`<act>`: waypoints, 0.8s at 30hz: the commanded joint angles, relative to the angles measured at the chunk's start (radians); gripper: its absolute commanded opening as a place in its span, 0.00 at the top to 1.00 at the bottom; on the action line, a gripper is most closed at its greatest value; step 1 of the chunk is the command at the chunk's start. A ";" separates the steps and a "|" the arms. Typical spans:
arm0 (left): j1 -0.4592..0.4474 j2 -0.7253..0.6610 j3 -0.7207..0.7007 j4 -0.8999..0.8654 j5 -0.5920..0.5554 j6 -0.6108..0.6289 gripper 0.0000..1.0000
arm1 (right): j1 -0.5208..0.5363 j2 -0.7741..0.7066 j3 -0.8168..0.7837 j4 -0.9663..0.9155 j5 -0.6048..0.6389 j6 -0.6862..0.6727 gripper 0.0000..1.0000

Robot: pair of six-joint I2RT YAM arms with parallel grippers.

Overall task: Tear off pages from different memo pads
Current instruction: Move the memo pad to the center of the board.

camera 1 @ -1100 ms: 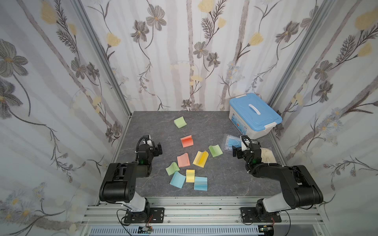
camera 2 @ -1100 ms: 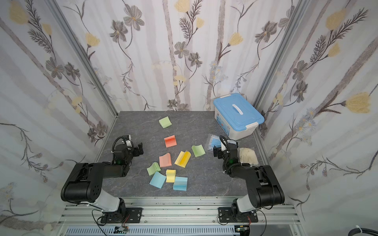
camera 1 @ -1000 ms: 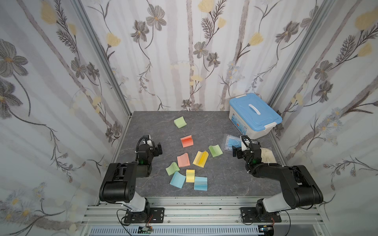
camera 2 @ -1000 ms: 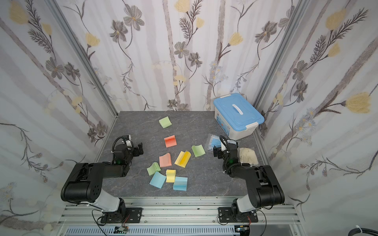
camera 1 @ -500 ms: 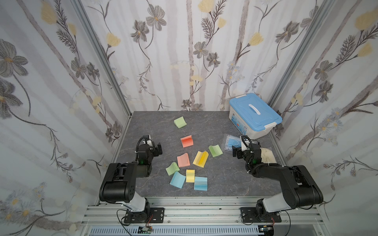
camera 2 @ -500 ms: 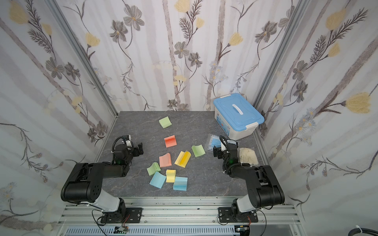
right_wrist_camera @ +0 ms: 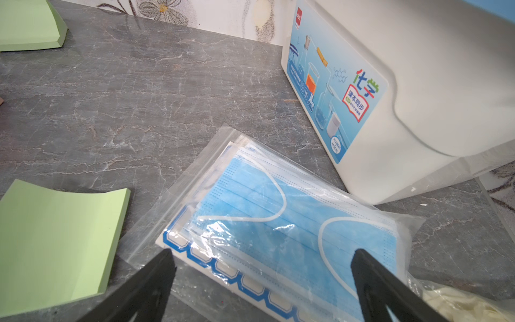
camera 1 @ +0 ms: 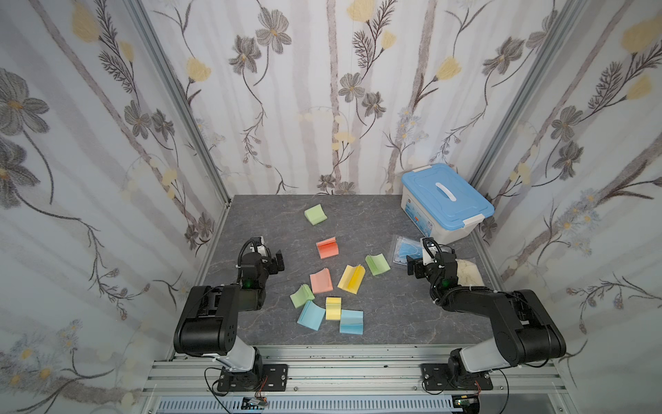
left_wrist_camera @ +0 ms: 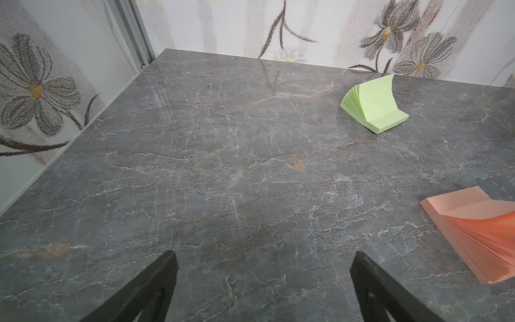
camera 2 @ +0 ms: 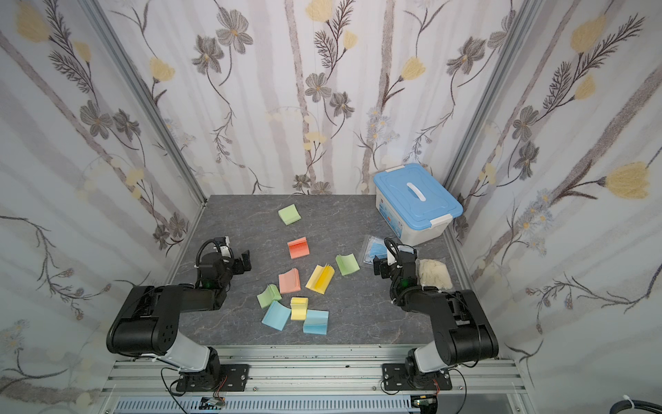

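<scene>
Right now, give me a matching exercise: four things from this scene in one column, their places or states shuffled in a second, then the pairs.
1. far green memo pad
2. blue-lidded box
3. mask packet
4. left end effector

A. back right corner
B. open over bare tabletop
C. alone near the back wall
D. lying flat beside the box

Pairs: 1-C, 2-A, 3-D, 4-B.

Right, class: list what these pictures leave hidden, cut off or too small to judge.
- Salmon pad, left wrist view: cut off by the frame edge.
- Mask packet, both top views: partly behind the right end effector.
- White box, right wrist view: lid mostly cut off.
- Memo pads, both top views: too small to tell loose pages from curled top leaves.
</scene>
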 commanded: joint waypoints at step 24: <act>-0.068 -0.347 0.072 -0.374 -0.070 -0.058 0.00 | -0.009 -0.002 0.008 0.014 0.017 0.021 0.00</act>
